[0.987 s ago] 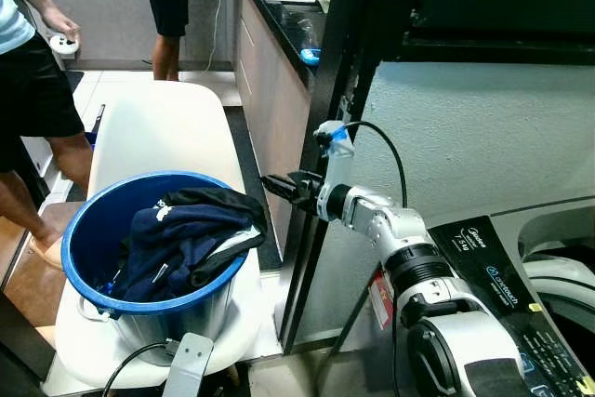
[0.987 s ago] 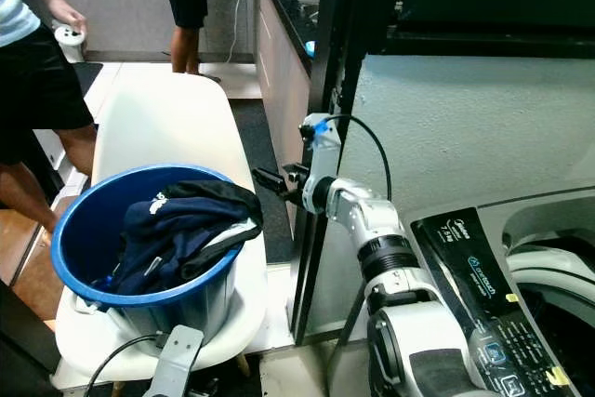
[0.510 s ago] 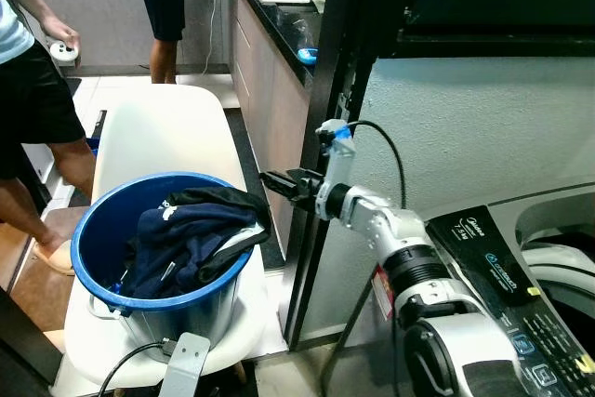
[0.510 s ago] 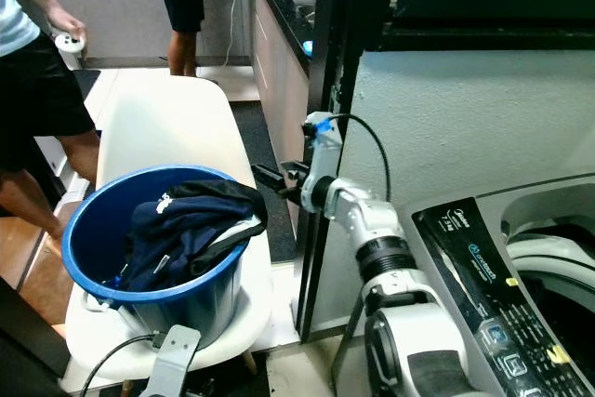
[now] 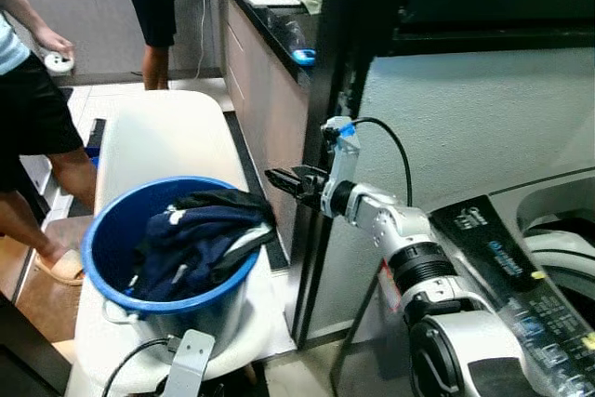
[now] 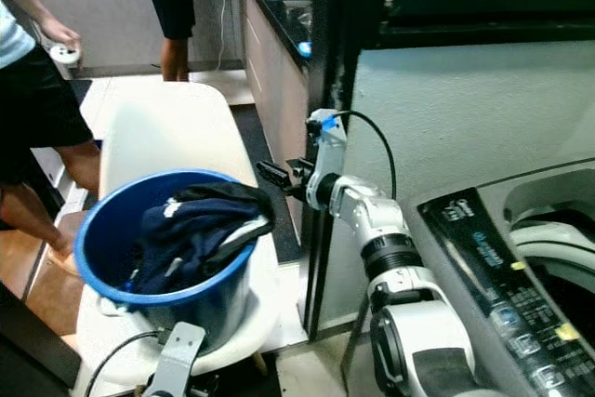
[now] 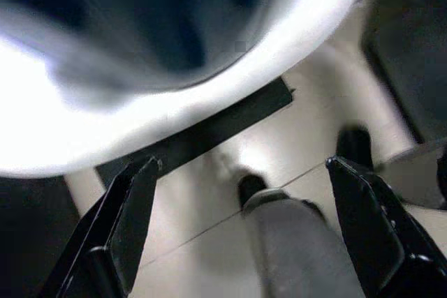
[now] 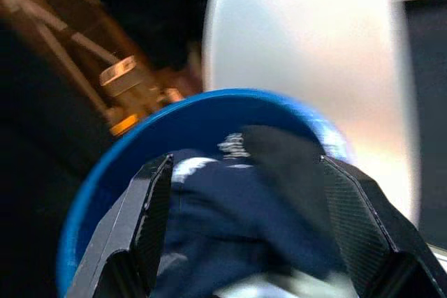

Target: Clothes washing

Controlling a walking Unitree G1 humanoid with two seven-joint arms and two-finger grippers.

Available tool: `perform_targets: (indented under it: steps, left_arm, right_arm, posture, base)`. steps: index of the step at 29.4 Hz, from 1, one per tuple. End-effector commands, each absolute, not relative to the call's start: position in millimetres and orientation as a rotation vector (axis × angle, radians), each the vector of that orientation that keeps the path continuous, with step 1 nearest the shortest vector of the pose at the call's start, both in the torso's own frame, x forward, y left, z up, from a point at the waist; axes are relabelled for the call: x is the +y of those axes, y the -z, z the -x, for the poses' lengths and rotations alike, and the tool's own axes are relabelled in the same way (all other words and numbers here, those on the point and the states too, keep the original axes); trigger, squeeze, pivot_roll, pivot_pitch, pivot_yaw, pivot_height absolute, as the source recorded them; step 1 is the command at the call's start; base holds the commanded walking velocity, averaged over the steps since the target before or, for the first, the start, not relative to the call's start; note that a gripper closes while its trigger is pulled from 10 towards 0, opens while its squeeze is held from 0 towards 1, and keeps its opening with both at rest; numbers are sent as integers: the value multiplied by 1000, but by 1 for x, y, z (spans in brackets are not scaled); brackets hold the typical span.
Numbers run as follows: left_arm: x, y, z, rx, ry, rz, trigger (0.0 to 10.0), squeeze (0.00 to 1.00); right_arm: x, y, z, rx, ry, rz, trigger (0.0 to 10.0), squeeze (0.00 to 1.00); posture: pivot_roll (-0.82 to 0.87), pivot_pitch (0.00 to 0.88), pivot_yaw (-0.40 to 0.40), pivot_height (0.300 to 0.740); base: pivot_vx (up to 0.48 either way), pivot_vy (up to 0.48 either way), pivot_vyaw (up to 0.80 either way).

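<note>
The right wrist view looks between spread fingers at dark navy clothes heaped in the blue bucket, which sits on a white chair; the eye views add the washing machine at the robot's right and 2 people standing beyond the chair; the right gripper reaches level toward the bucket's rim, jaws parted, holding nothing; the left gripper hangs in front of the chair, wide open, empty.

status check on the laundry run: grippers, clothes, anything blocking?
Right gripper open, empty, held out beside the blue bucket. Left gripper open, low by the white chair. Dark clothes in bucket, untouched. Two people behind the chair.
</note>
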State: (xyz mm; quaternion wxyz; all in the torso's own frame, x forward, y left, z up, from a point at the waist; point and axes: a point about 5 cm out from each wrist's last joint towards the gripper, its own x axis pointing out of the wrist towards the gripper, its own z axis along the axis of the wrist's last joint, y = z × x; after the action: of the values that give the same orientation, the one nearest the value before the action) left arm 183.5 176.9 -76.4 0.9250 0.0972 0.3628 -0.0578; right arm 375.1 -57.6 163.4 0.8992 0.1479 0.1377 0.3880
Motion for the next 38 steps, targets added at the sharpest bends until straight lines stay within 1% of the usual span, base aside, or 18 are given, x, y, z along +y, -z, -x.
perform_targets:
  steps: [1,7,18,21,26,29,34,36,37,38]
  left_arm:
    - [176,77,-182,749,127,-207,10000,0]
    - [176,77,-182,747,128,-207,10000,0]
    - [175,76,-184,731,124,-204,10000,0]
    - [175,76,-184,731,120,-203,10000,0]
    - [176,76,-184,730,114,-200,10000,0]
    - [175,75,-185,729,109,-198,10000,0]
    - [175,75,-185,729,108,-197,10000,0]
    - [175,75,-185,728,106,-199,10000,0]
    - [175,75,-185,728,106,-199,10000,0]
    - [175,75,-186,728,104,-200,10000,0]
  right_arm:
    - [-64,-161,-375,287,-786,-296,10000,0]
    - [-62,-159,-374,291,-794,-291,10000,0]
    - [-56,-155,-370,310,-815,-273,10000,0]
    - [-57,-152,-371,334,-792,-253,10000,0]
    - [-58,-161,-375,315,-771,-290,10000,0]
    - [-61,-163,-380,318,-715,-269,10000,0]
    - [-63,-163,-381,327,-692,-252,10000,0]
    - [-75,-150,-385,412,-555,-164,10000,0]
    - [-75,-150,-385,412,-555,-164,10000,0]
    - [-80,-144,-385,442,-508,-130,10000,0]
  posture:
    - [194,0,-116,740]
    - [194,0,-115,740]
    - [199,0,-116,740]
    - [201,0,-119,740]
    - [201,0,-123,740]
    - [198,0,-125,740]
    - [198,0,-125,740]
    - [198,0,-128,740]
    - [198,0,-128,740]
    - [198,0,-129,740]
  base:
    - [0,480,0]
    - [0,384,0]
    - [0,0,0]
    - [0,0,0]
    - [0,0,0]
    - [0,0,0]
    - [0,0,0]
    - [0,0,0]
    - [0,0,0]
    - [0,0,0]
